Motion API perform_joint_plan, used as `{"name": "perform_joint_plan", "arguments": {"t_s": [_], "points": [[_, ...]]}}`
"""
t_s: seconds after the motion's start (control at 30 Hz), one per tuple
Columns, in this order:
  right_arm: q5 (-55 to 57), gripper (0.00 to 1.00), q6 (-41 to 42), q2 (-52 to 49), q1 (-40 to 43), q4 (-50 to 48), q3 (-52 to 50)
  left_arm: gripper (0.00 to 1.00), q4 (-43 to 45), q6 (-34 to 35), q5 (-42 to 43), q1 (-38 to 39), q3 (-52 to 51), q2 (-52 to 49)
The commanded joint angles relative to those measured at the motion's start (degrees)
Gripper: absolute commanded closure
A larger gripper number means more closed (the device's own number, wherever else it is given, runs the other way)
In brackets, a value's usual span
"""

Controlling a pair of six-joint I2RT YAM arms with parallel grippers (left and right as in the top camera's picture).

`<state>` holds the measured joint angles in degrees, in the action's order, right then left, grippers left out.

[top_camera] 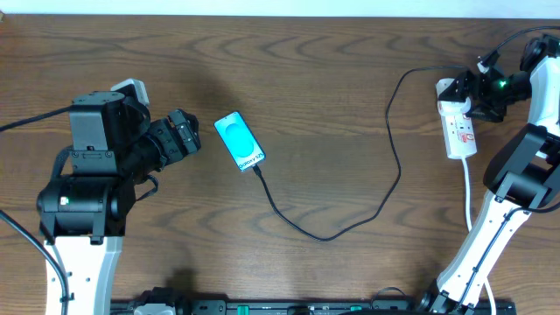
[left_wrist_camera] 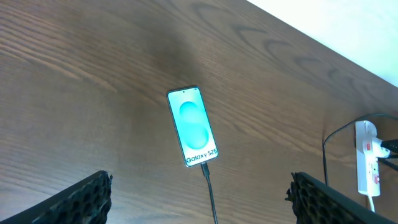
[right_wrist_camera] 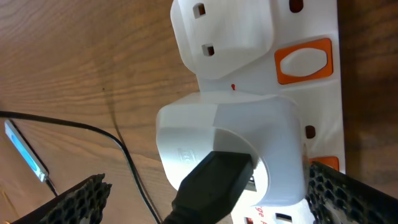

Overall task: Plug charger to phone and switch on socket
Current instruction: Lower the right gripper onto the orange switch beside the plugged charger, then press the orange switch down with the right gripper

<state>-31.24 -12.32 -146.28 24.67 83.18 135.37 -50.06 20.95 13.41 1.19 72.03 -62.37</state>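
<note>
The phone lies flat on the wood table, teal screen up; it also shows in the left wrist view. The charger's thin black cable runs from the phone's lower end in a loop to the socket, a white power strip at the far right. Its connector tip sits in the phone. My left gripper is open and empty, just left of the phone. My right gripper is open over the strip, straddling a white adapter that holds the black plug. An orange switch shows beside it.
The strip's thick white cord runs toward the front right, beside my right arm's base. A second white plug sits in the strip beyond the adapter. The phone's edge shows far left in the right wrist view.
</note>
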Motion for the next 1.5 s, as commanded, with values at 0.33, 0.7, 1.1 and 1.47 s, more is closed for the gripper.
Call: {"name": "perform_joint_plan", "arguments": {"t_s": [0.33,0.7,1.1,1.47], "points": [[-1.4,0.01,0.5,-1.3,-1.1,1.3,0.6,0.08,0.0,-0.1,0.5,-0.1,1.0,-0.1],[-1.4,0.01,0.5,-1.3,-1.6,1.2,0.6,0.08,0.0,-0.1,0.5,-0.1,1.0,-0.1],[-1.2,0.01,0.5,-1.4,-3.1,0.3,-0.5,0.09,0.0,-0.1,0.5,-0.1,1.0,-0.1],[-1.6,0.01,0.7,-1.4,-3.2,-1.7,-4.5,0.08,0.0,-0.1,0.5,-0.1,1.0,-0.1]]}}
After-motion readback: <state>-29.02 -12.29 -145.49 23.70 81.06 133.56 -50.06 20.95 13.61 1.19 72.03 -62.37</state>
